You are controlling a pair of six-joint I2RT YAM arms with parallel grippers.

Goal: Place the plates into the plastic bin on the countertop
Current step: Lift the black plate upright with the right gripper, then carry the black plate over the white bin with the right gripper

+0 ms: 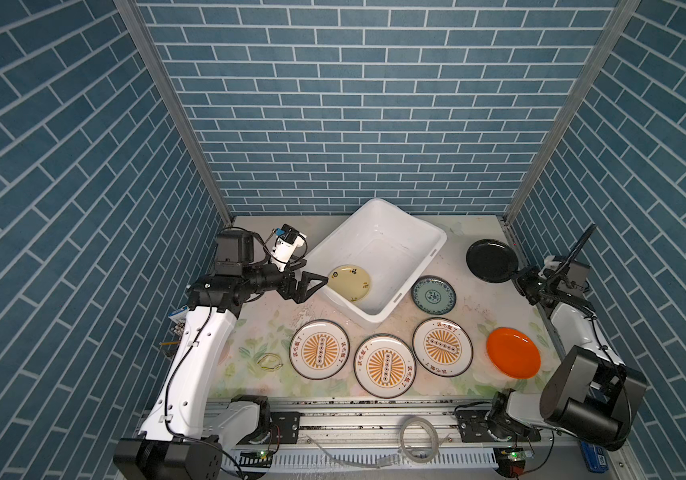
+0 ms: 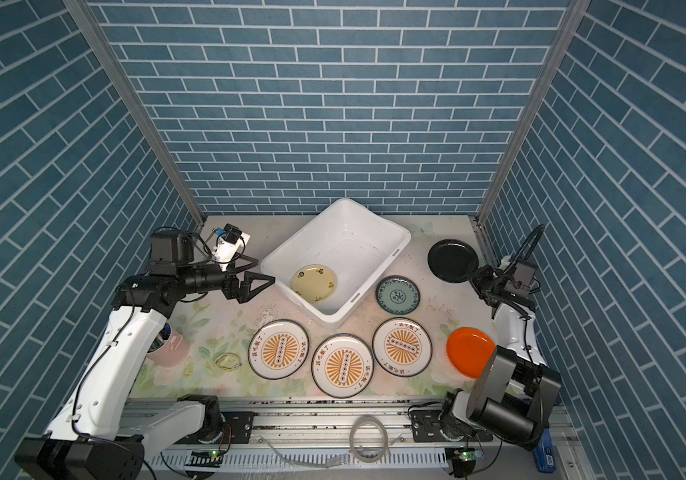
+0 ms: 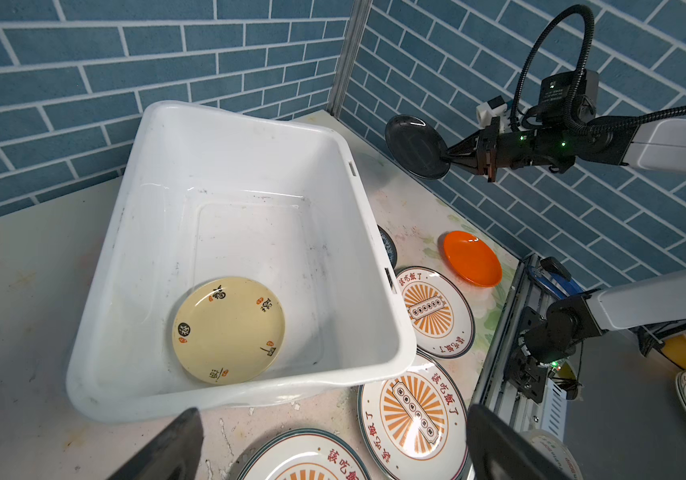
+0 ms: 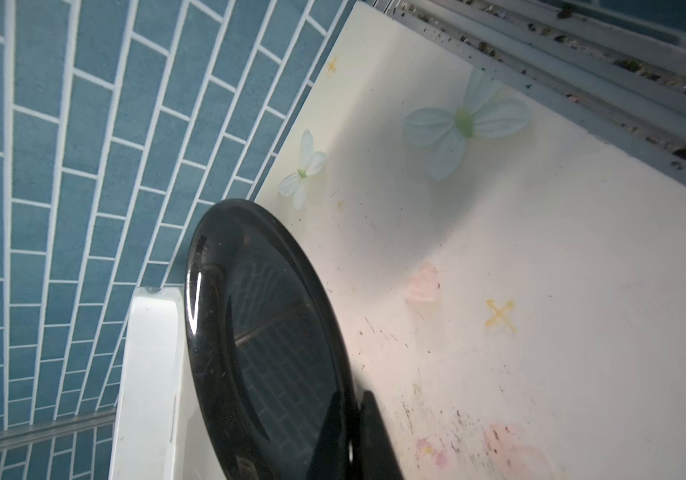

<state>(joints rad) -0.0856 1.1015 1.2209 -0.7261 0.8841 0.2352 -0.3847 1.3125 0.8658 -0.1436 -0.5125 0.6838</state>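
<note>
Right gripper (image 1: 515, 277) pinches the black plate (image 1: 490, 261) by its rim, raised off the countertop (image 1: 495, 309).
Left gripper (image 1: 312, 274) spread wide beside the bin (image 1: 378, 216), which holds 1 yellow plate (image 1: 349, 283); 5 plates lie outside.

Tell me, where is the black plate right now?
In both top views the black plate is at the far right, lifted off the countertop, pinched at its rim by the right gripper, beyond the teal-patterned plate.

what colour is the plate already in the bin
Pale yellow plate with small dark and orange marks, lying in the white bin; clearest in the left wrist view.
</note>
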